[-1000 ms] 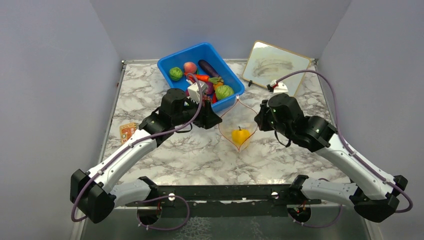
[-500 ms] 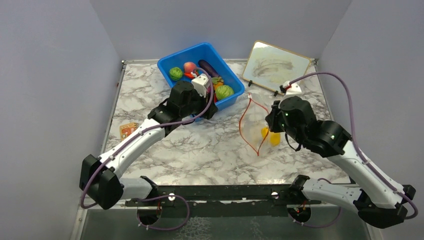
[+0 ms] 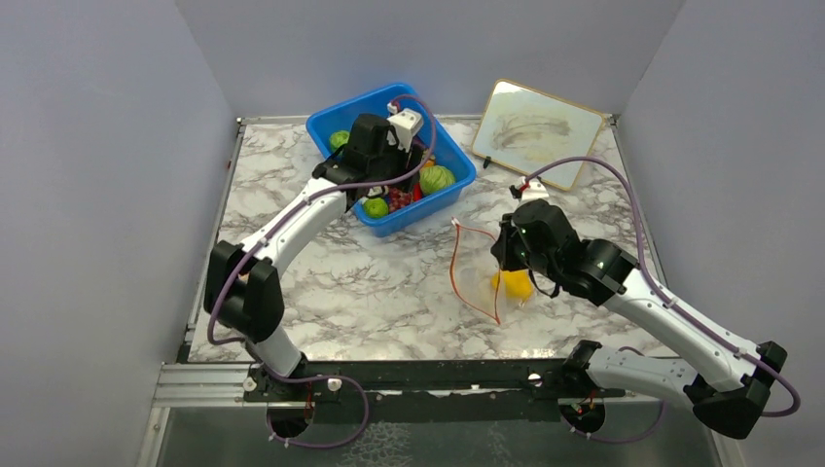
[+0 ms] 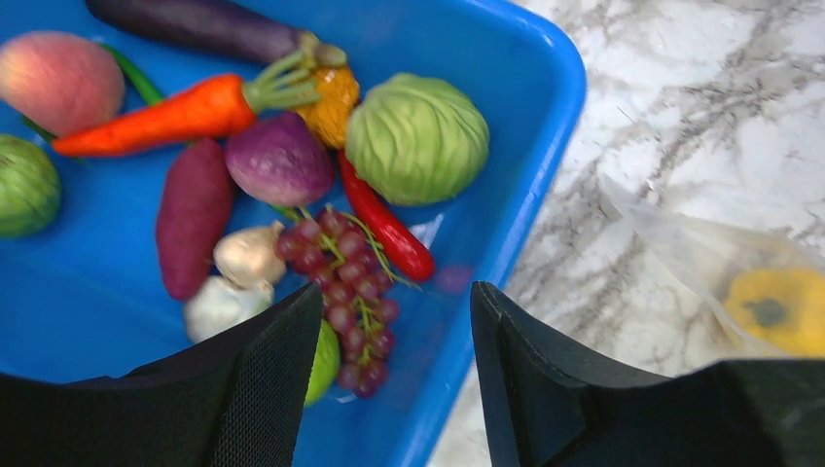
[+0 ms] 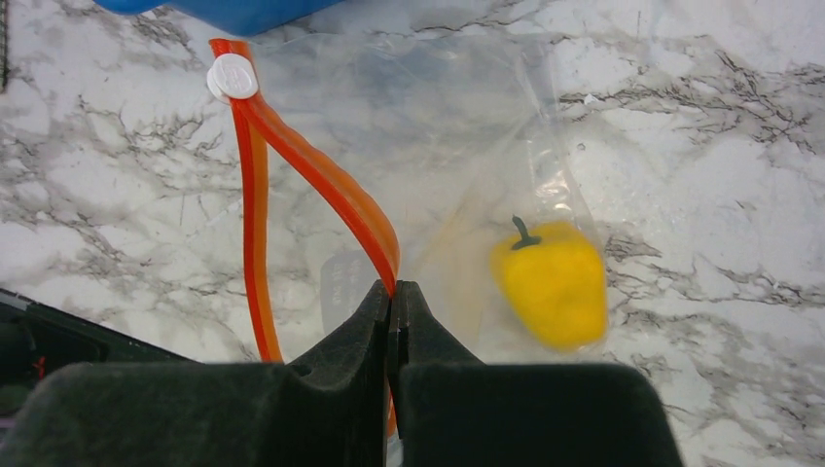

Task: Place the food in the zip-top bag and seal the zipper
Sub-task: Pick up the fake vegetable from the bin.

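- The right claw (image 5: 391, 297) is clenched on the zipper (image 5: 321, 180), pinching one strip of it at the bag's mouth.
- The bag (image 5: 467, 146) hangs from the right claw over the table (image 3: 389, 292), near the right-hand corner of the blue bin (image 4: 540, 146) and on its near side.
- The mouth gapes: the two red-orange strips bow apart and meet at a white slider (image 5: 232, 76) at the end nearest the bin.
- A yellow pepper (image 5: 550, 282) is inside the bag, stem up in the right wrist view, just beside the pinched strip.
- The left claw (image 4: 394, 292) is released and holds nothing. It hangs over the bin, above a bunch of grapes (image 4: 340, 282).
- The rest of the food is in the bin: a cabbage (image 4: 418, 136) by the right wall, a second cabbage (image 4: 19, 185) at the left, a carrot (image 4: 165, 112), an eggplant (image 4: 195, 24) along the far side, and a peach (image 4: 58, 78).
- A red chili (image 4: 384, 229) touches the grapes, and a purple root (image 4: 193, 214) lies beside a pale garlic bulb (image 4: 248, 255).
- A whiteboard (image 3: 535, 126) leans at the table's far right.
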Available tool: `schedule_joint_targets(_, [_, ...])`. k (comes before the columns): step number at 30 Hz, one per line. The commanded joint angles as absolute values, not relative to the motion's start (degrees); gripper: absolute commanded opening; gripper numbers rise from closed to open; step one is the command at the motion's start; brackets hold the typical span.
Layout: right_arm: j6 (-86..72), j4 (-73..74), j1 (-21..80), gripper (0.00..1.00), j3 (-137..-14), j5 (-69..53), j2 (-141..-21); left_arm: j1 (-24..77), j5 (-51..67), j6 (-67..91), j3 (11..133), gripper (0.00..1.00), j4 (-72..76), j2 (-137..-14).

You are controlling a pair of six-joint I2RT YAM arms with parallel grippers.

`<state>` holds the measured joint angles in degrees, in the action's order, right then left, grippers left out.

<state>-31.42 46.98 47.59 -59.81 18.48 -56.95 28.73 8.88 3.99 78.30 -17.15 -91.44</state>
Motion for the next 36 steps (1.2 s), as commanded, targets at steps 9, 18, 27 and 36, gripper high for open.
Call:
schedule_joint_targets(9, [-32.4,43.2,47.5,0.01,-59.6,14.6,-55.8,26.6,11.6,-3.7,96.8,0.69,-23.5,-109.9])
schedule_joint_targets(18, [-32.6,43.1,47.5,0.01,-59.9,14.5,-56.9,26.7,21.9,4.6,104.9,0.91,-22.7,-118.9])
schedule_joint_targets(27, [-33.1,43.1,47.5,0.01,-59.5,13.8,-56.7,26.8,22.4,6.8,111.4,0.91,-22.5,-126.0])
schedule_joint_targets(36, [-33.1,42.7,47.5,0.01,-59.4,14.2,-55.3,26.8,21.4,7.2,111.6,0.95,-22.4,-129.4])
